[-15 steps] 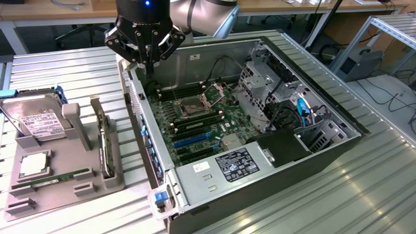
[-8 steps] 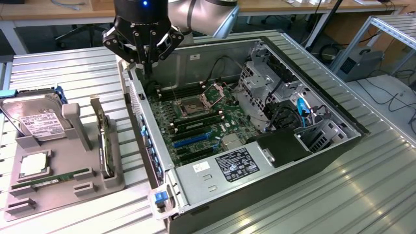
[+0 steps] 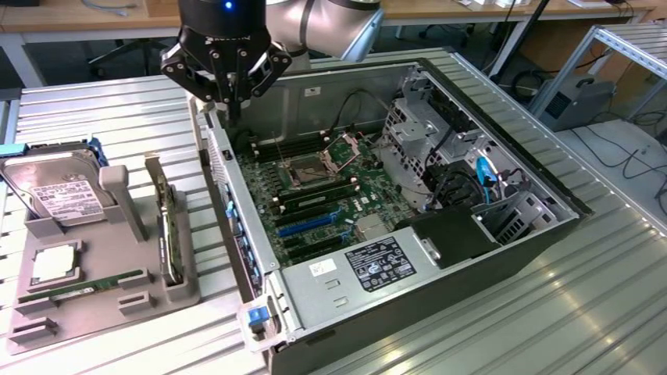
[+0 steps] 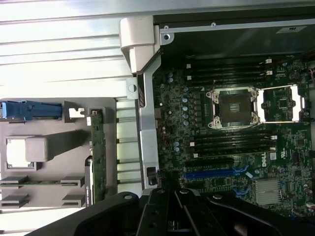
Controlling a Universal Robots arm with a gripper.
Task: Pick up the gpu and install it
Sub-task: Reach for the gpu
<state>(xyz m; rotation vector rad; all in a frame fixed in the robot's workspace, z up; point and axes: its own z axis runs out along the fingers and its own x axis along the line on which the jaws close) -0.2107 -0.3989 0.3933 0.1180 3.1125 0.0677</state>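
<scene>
Hovering above the computer case (image 3: 344,301) with claw (image 3: 230,100) clenched on nothing; gpu (image 3: 164,226) standing on edge in the gray holder (image 3: 123,201) alongside. Probably light, stiff, fragile: best pinched along its upper edge.

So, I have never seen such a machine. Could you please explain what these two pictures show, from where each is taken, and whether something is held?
It is a robot arm with a gripper at its end. One picture comes from a camera off the arm. The other comes from a camera on the wrist, looking down past the gripper. On the metal table lies an open computer case with its motherboard exposed. Beside it, a grey holder carries a hard drive, a memory stick and the gpu. The gpu stands on edge there, not in the gripper, which hangs above the case's edge.
</scene>
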